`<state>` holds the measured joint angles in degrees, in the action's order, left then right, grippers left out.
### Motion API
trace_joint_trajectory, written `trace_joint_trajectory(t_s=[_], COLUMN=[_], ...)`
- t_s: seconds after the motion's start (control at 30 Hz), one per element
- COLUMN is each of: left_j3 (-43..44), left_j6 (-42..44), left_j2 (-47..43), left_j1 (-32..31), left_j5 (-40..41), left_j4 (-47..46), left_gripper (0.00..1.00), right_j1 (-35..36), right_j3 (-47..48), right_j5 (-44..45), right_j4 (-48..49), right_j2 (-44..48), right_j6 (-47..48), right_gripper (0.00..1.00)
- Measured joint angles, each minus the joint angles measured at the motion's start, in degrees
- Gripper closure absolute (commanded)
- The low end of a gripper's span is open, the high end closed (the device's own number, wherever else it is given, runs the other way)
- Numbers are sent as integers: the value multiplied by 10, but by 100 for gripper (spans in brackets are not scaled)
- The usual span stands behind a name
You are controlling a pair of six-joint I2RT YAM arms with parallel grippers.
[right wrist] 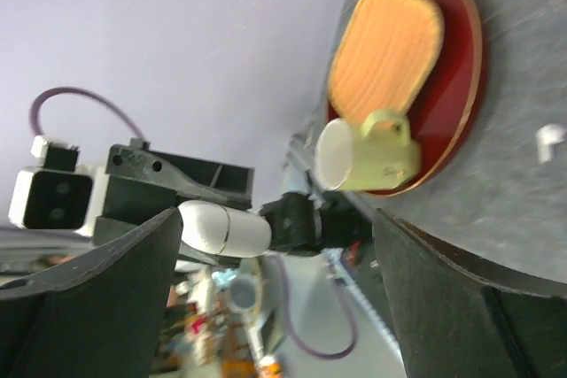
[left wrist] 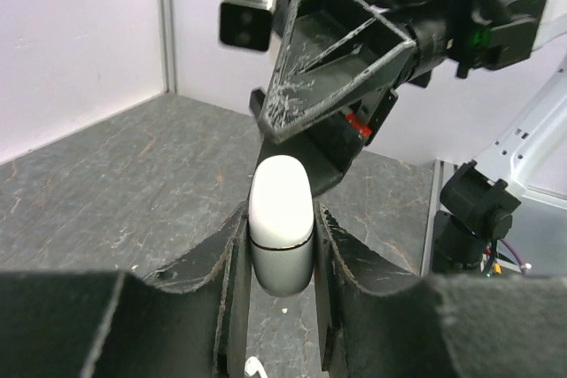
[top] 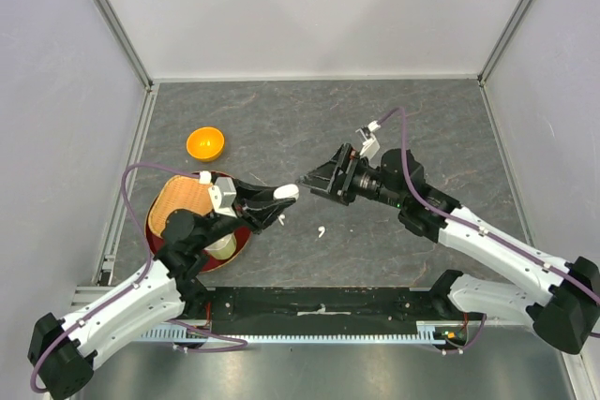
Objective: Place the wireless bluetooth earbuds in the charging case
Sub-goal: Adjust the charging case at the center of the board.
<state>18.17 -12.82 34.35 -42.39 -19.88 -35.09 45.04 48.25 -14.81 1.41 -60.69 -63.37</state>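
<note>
Left gripper (left wrist: 282,223) is clenched on a glossy white rounded charging case (top: 286,192) with a thin seam, the right gripper (top: 307,181) is spread wide just before it, and two tiny white earbuds are seen lying on the counter (top: 281,119).

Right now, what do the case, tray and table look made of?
Case: probably hard white plastic; smooth, with a soft sheen and a thin lid seam.
Tray: dark red, lacquer-like gloss with a brighter rim; plastic or lacquered wood, can't tell.
Table: matte grey, veined like stone; likely a printed laminate or mat.
</note>
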Motion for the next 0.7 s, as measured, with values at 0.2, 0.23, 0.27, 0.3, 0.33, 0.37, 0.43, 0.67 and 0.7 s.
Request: trace_joint_trajectory(t_s=[0.2,0.23,0.27,0.3,0.33,0.37,0.43,0.67,0.7], left_j3=[-5,-6,-7,-8,-8,-8,-8,-8,-8], left_j6=[3,3,4,5,5,5,6,8,8], left_j2=[35,38,39,39,39,39,40,58,62], left_j1=[0,0,0,0,0,0,0,0,0], left_j5=[-30,-30,-31,-31,-31,-31,-32,-32,-32], left_j4=[-46,-49,-52,-54,-56,-58,-63,-73,-73], left_gripper=[98,98,98,98,98,98,98,98,98], right_j1=[0,0,0,0,0,0,0,1,2], right_j3=[-49,-51,-52,-52,-52,-53,-59,-79,-80], right_j5=[-75,-80,-85,-89,-91,-94,-102,-120,-122], right_j4=[94,102,110,118,123,131,149,191,194], right_j2=[-17,-17,-17,-17,-17,-17,-18,-41,-44], right_j6=[-123,-135,-145,-153,-160,-167,-184,-231,-235], right_gripper=[3,4,4,5,6,7,9,23,25])
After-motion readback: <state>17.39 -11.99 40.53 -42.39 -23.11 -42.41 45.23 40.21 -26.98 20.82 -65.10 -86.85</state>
